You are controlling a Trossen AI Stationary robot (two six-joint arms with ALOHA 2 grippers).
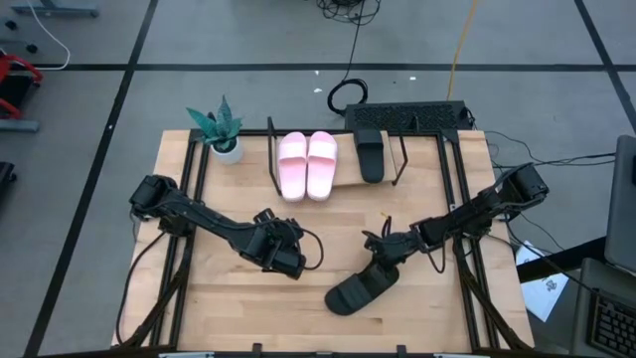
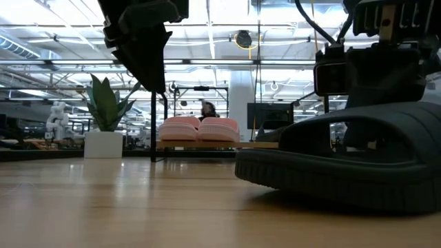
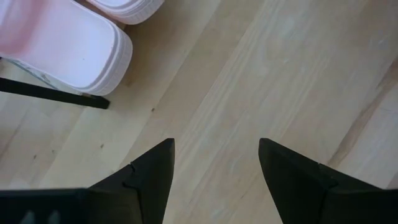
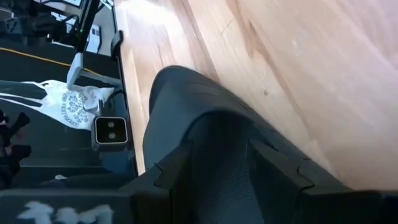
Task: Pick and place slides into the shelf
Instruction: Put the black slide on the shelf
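Note:
The shelf (image 1: 345,185) stands at the table's far middle. The pale pink pair (image 1: 306,165) and one black slide (image 1: 371,157) rest on its board, soles down. The second black slide (image 1: 358,287) is near the table's near edge, right of centre. My right gripper (image 1: 384,250) is at that slide's far end, with the slide between its fingers (image 4: 217,180). My left gripper (image 1: 291,261) hovers open over bare wood at mid-table, left of the black slide; its wrist view shows the pink pair (image 3: 59,43) ahead of the fingers. My right gripper holds the black slide by its far end, pinched between the fingers. The fingers slant down from the table's right and far side. The low view shows the slide's sole (image 2: 331,189) tilted and raised off the tabletop.
A small potted plant (image 1: 223,137) stands left of the shelf at the far left corner. The shelf's board has bare room (image 1: 390,159) right of the black slide, up to the wire end frame. Cables and a dark box lie beyond the table's far edge.

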